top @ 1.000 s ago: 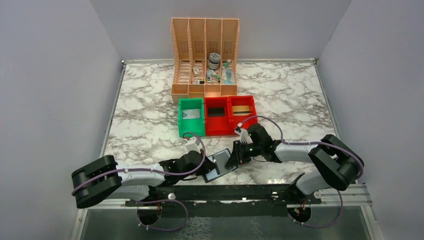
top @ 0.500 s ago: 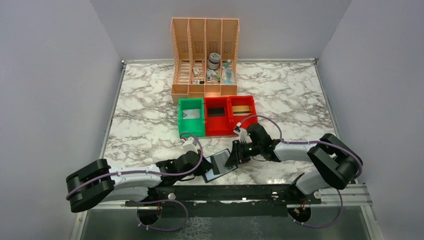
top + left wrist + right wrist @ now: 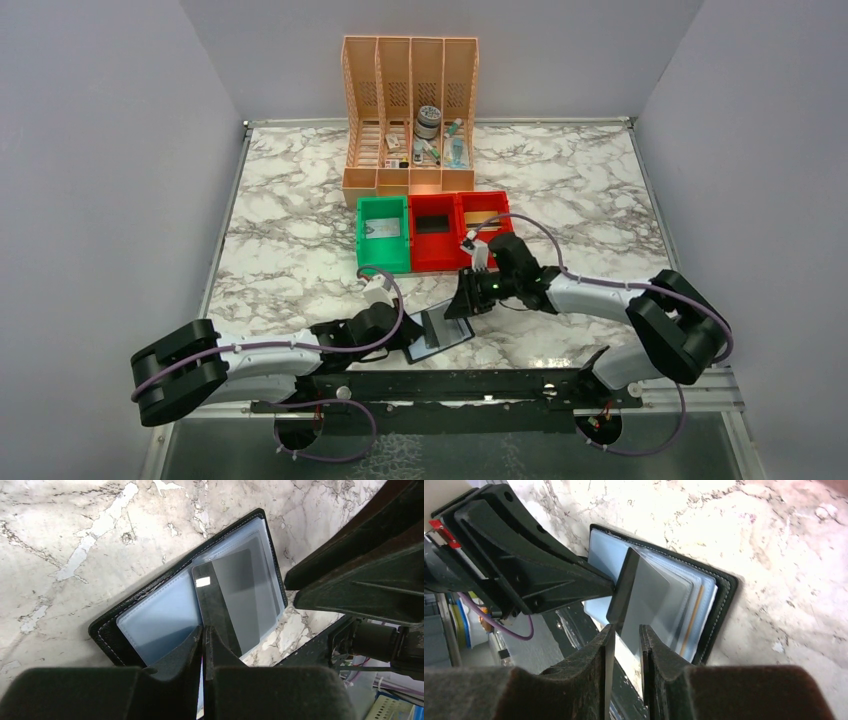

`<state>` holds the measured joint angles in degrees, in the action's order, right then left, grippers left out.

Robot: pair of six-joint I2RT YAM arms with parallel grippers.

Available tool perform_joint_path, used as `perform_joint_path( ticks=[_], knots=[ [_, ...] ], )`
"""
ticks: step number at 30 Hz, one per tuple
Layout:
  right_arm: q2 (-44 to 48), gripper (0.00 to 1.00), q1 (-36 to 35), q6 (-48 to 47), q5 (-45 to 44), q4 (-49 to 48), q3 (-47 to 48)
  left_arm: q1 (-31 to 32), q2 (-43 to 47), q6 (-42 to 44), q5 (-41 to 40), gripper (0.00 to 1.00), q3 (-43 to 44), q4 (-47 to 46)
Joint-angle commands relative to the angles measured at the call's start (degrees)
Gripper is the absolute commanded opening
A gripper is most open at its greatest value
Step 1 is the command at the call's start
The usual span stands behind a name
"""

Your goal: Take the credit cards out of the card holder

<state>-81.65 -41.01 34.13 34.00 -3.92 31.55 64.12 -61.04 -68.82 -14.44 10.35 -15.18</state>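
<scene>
Right hand [image 3: 457, 304] drawn up and left along the card holder [image 3: 438, 335], left arm pulled back leftward.

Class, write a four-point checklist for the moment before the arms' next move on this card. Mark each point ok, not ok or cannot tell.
1. Left gripper shut on the dark grey card: ok.
2. Right gripper fingers slightly apart at the card's lower edge, not clamping it: ok.
3. Card fully out of the card holder: cannot tell; it overlaps the pale sleeves in both wrist views.
4. Card holder lying open on the marble table: ok.
</scene>
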Motion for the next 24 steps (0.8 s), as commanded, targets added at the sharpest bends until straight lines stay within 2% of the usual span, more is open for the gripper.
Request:
perform_joint_path(
  ticks=[1, 6, 12, 18, 24],
  knots=[
    [-4.3, 0.26, -1.71, -0.56, -0.84, -0.33, 2.52, -0.31, 0.35, -1.11, -1.26, 0.13, -1.05, -1.34],
    [-9.39, 0.26, -1.88, -0.47, -6.12, 2.85, 3.16, -0.39, 0.53, -2.45, -0.62, 0.27, -1.66, -2.12],
    [-9.06, 0.26, -1.88, 0.41, -10.09, 2.78, -1.26, -0.42, 2.47, -4.19, 0.24, 0.41, -4.64, -4.73],
    [-10.2, 0.26, -1.87, 1.83, -9.59, -0.7, -3.67, -0.53, 1.58, -3.4, 2.97, 0.42, -5.31, -9.57],
    [-11.33, 0.26, -1.87, 2.21, -9.63, -1.56, -3.82, -0.74, -3.14, -4.23, 5.38, 0.42, -5.03, -15.08]
  ],
)
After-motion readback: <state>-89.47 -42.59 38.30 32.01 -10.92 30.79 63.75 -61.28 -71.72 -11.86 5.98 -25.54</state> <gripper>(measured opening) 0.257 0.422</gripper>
